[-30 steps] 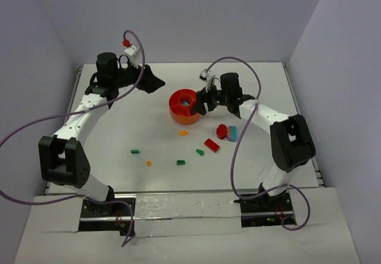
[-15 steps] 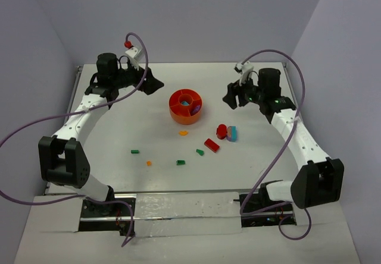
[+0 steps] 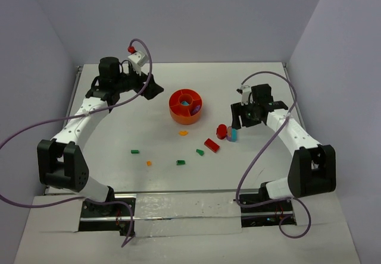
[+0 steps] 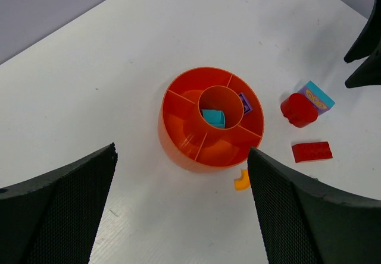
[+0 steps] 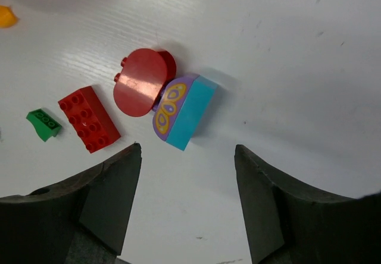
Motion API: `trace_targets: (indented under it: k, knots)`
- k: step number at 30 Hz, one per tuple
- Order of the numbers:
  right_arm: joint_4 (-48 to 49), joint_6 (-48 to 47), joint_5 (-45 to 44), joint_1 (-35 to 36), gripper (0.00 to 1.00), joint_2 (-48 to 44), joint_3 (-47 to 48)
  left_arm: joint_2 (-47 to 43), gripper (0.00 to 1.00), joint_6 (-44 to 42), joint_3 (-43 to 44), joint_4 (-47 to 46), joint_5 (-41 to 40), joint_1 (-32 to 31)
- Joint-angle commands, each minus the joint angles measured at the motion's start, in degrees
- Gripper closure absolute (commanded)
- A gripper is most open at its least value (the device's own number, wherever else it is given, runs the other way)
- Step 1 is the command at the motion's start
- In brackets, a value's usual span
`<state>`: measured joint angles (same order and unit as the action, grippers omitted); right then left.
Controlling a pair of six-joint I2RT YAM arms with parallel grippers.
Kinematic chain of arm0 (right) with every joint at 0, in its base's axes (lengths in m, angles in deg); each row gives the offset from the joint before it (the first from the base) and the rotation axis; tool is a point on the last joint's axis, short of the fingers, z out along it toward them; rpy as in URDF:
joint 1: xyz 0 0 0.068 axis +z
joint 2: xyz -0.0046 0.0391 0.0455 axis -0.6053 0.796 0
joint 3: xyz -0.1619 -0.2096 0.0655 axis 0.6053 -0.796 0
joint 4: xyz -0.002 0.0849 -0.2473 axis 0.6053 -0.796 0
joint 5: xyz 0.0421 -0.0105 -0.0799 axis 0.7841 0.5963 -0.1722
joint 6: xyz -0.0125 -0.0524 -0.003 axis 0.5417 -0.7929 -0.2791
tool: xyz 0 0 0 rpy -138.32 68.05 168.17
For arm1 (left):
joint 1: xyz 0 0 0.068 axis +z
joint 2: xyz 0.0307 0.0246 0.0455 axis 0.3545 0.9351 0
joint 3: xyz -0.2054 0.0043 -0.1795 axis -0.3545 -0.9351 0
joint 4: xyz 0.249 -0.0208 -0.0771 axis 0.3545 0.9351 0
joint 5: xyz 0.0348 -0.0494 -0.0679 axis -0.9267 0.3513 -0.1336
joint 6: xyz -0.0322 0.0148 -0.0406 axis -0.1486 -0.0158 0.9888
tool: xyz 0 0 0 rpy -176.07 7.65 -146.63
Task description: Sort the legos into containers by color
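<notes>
We're hovering the right gripper (image 5: pixel 186 157), fingers spread, teal block (image 5: pixel 189 112) lying just beyond their gap, touching the red round piece (image 5: pixel 141 82), left gripper (image 4: pixel 181 154) spread too, facing the bowl (image 4: pixel 168 139).

Orange divided bowl (image 4: pixel 180 157) — teal brick (image 4: pixel 213 118) in its hub, red brick (image 5: pixel 89 119) outside

This looks like a robot lab. A white table (image 3: pixel 119 133) sits inside plain purple walls (image 3: pixel 178 14). A left arm (image 3: pixel 77 121) and a right arm (image 3: pixel 292 134) are bolted at its near edge, trailing purple cables (image 3: pixel 237 184).
</notes>
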<state>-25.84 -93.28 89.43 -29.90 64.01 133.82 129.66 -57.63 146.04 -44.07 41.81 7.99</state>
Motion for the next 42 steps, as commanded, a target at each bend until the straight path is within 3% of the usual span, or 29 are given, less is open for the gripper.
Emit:
trace_targets:
  k: [1, 7, 13, 15, 16, 18, 27, 30, 32, 37, 42]
  knots:
    - [-3.3, 5.1, -2.8, 0.0, 0.25, 4.0, 2.1, -2.5, 0.04, -1.3, -0.7, 0.5, -1.0, -0.3]
    - [-2.2, 4.9, -4.5, 1.8, 0.23, 5.3, 0.6, -2.6, 0.03, -1.9, -1.3, 0.8, -1.3, -0.2]
    - [-2.6, 7.5, 0.9, 1.6, 0.21, 8.9, 3.0, -2.4, 0.03, -1.2, -1.9, 0.8, -0.5, -0.4]
    - [-3.0, 12.2, -0.4, 2.2, 0.02, 10.8, 4.7, -2.7, 0.03, -1.4, -2.4, 0.9, -0.9, -0.6]
    - [-4.7, 13.8, -2.0, 2.9, 0.00, 11.9, 5.8, -2.8, 0.03, -1.4, -2.6, 0.9, -1.1, -0.7]
    - [-6.7, 18.0, -7.7, 4.7, 0.00, 14.4, 9.5, -2.9, 0.03, -1.4, -3.0, 0.9, -1.3, -0.8]
    - [-5.3, 21.5, -11.5, 8.9, 0.00, 15.8, 11.5, -3.7, 0.03, -1.6, -4.2, 0.9, -1.5, -0.8]
    - [-2.7, 15.5, -10.3, 9.3, 0.00, 14.5, 10.7, -3.8, 0.03, -2.2, -4.5, 1.2, -0.6, -0.8]
    - [-0.7, 6.6, -9.7, 9.3, 0.00, 12.5, 9.9, -3.8, 0.03, -2.9, -4.7, 1.8, -0.1, -0.8]
    - [-3.4, -21.5, 1.0, 6.2, 0.00, 8.3, 9.4, -3.8, 0.03, -5.4, -4.3, 3.8, 1.3, -0.8]
    - [-12.8, -48.6, 9.9, 3.5, 0.00, 10.5, 11.9, -3.7, 0.03, -6.6, -3.4, 5.5, 2.2, -0.8]
